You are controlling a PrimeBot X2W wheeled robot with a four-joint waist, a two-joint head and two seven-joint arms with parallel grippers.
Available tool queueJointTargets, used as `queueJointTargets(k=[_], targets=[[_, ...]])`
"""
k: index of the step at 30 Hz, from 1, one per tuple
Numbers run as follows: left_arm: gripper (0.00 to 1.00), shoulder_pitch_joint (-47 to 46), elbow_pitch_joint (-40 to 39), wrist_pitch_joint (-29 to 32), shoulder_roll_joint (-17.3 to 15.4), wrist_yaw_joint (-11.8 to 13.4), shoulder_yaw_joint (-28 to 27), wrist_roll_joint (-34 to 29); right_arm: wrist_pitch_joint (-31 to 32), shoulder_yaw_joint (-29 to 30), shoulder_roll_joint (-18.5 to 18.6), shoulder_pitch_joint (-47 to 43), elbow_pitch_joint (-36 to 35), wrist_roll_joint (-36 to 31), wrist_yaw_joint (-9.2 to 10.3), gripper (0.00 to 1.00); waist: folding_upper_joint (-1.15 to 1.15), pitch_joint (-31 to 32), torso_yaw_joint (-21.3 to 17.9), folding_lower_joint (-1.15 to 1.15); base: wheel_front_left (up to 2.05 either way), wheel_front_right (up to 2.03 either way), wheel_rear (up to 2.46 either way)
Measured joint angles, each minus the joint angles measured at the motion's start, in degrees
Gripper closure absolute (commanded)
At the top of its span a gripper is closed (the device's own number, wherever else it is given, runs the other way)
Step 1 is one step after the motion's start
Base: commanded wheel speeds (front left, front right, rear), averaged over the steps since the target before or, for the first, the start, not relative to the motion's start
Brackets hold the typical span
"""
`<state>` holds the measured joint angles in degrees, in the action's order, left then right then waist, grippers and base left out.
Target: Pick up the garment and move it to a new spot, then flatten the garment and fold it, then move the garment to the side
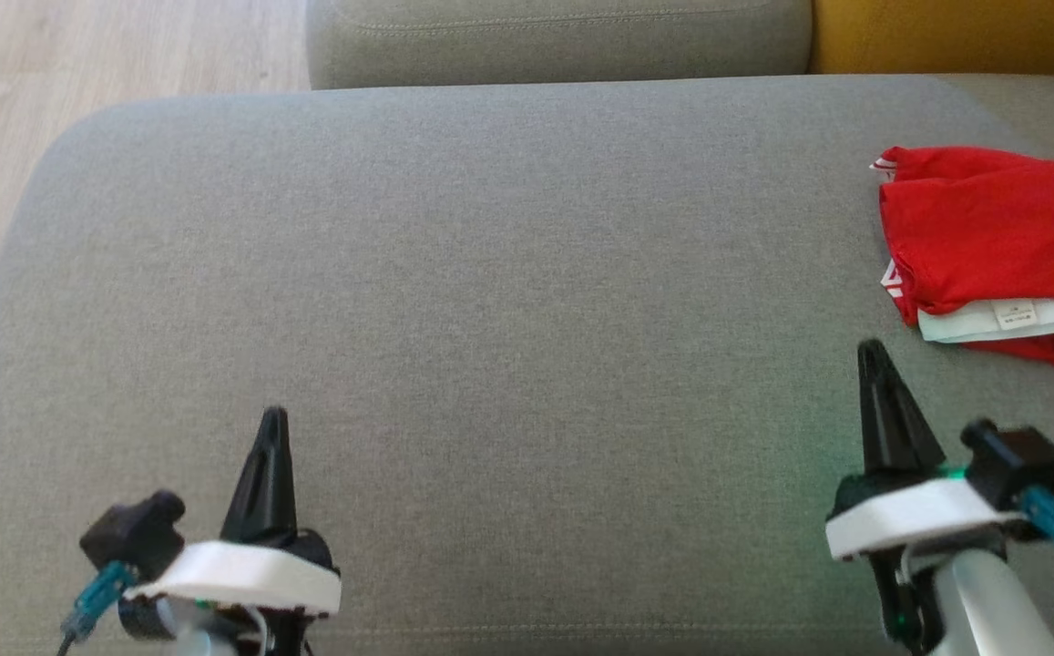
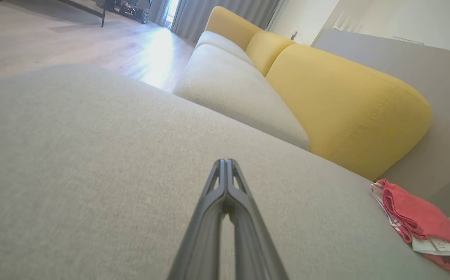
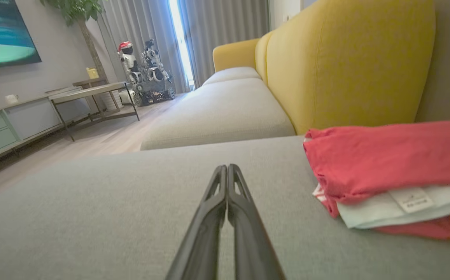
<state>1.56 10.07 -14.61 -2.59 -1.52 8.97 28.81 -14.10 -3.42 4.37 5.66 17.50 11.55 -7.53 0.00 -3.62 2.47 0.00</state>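
The red garment [image 1: 982, 228] lies as a compact folded bundle at the right edge of the grey seat [image 1: 490, 273], toward its far right corner; a white band [image 1: 1009, 321] with a small label pokes out of its near side. Judging by this, the pick-up, flattening, folding and moving aside look done, and little or nothing is left. The left gripper [image 1: 273, 421] sits by the near edge toward the left corner, fingers pressed together on nothing; the right gripper [image 1: 871, 351] sits toward the near right corner, just short of the garment and apart from it, fingers likewise pinched together and empty.

The head view gives both grippers at once and the wooden floor [image 1: 80, 55] past the seat's left edge, but crops the bundle; the left wrist view shows the yellow back cushions [image 2: 345, 109] behind the seat; the right wrist view shows the stacked layers edge-on, plus a low table [image 3: 92, 91] and another robot [image 3: 147, 66] by the curtains.
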Motion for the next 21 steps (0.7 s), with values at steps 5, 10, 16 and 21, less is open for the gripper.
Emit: queueJointTargets(k=[5, 10, 16, 21], targets=[[1.00, 0.43, 0.26, 0.79, -0.01, -0.03, -0.13, 2.77, 0.62, 0.13, -0.01, -0.42, -0.01, 3.27, 0.00, 1.00, 0.00, 0.14, -0.11, 0.00, 0.00, 0.00, 0.00], [1.00, 0.43, 0.48, 1.49, -0.04, -0.08, -0.34, 5.46, 1.62, 0.44, -0.01, -0.43, -0.01, 6.50, 0.00, 1.00, 0.00, 0.29, -0.21, 0.00, 0.00, 0.00, 0.00], [1.00, 0.42, 0.77, 2.11, -0.08, -0.37, -0.51, 8.15, 2.55, 0.78, -0.02, -0.43, -0.03, 9.77, 0.00, 1.00, 0.00, 0.43, -0.31, 0.00, 0.00, 0.00, 0.00], [1.00, 0.22, 1.10, 2.93, -0.13, -0.59, -0.71, 10.87, 3.14, 1.40, -0.05, -0.43, -0.04, 13.03, 0.00, 1.00, 0.00, 0.57, -0.41, 0.00, 0.00, 0.00, 0.00]])
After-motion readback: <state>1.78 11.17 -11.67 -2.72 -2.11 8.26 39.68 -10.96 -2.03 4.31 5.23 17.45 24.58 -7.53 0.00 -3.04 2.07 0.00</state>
